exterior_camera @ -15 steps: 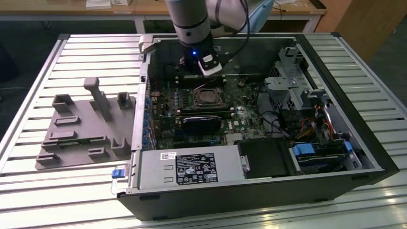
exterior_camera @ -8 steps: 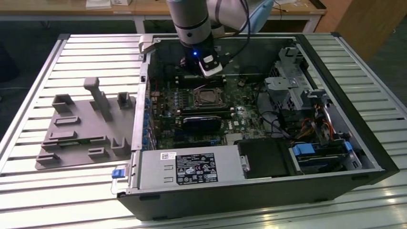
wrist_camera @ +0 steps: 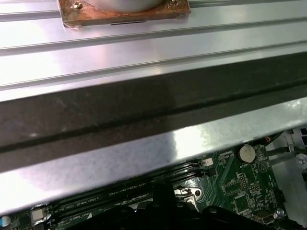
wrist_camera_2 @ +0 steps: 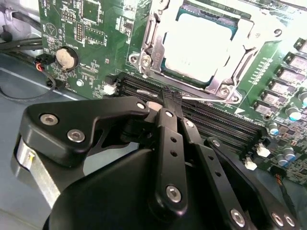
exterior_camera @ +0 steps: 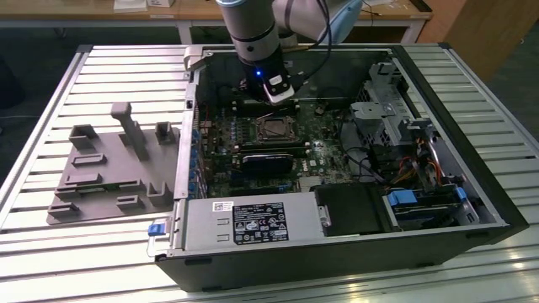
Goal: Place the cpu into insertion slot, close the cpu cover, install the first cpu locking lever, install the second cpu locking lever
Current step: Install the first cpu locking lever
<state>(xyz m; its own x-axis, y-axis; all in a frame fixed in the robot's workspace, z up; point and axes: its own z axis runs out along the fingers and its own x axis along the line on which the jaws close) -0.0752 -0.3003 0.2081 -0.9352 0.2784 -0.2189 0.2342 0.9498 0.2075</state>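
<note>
- gripper (wrist_camera_2: 170, 98): fingers pressed together, tips at the thin locking lever (wrist_camera_2: 201, 97), over the memory slots (wrist_camera_2: 216, 120). The wire is not pinched.
- risk: the tips may well slip off the lever if the push is off-line. It would likely spring back, or the tips could scrape the board.
- cpu (wrist_camera_2: 201, 40): seated in the insertion slot (exterior_camera: 274, 129), with the cpu cover (wrist_camera_2: 242, 60) lying flat around it.
- arm (exterior_camera: 252, 31): near-vertical at the exterior view's upper centre, wrist inside the case (exterior_camera: 471, 189).
</note>
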